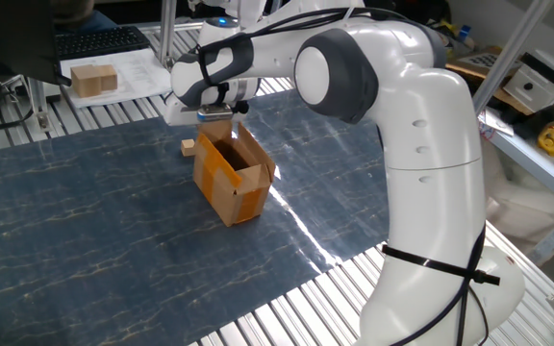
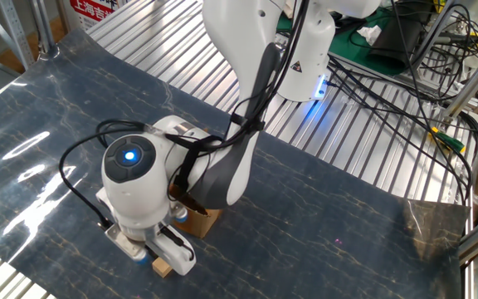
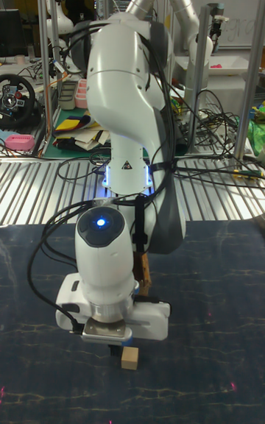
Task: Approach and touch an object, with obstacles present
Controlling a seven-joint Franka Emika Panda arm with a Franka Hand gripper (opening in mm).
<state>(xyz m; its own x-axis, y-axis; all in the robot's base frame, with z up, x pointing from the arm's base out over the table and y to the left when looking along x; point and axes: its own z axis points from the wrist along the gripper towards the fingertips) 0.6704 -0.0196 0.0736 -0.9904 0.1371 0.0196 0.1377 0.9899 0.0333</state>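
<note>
The object, a tiny tan wooden cube (image 1: 188,147), lies on the dark blue mat just left of the obstacle, an orange-brown cardboard box (image 1: 234,174) with open flaps. My gripper (image 1: 215,116) hangs low beside the box's far left corner, nearly straight over the cube. In the other fixed view the hand covers most of the box (image 2: 201,221), and the cube (image 2: 163,267) peeks out at its lower edge. The tall fixed view shows the cube (image 3: 130,357) just below the gripper (image 3: 115,349). The fingers are mostly hidden by the hand.
A larger tan block (image 1: 92,79) sits on white paper at the back left, near a keyboard (image 1: 99,40) and a metal post (image 1: 35,104). The robot's base (image 1: 440,279) stands at the right. Cables (image 2: 405,75) trail across the slatted table.
</note>
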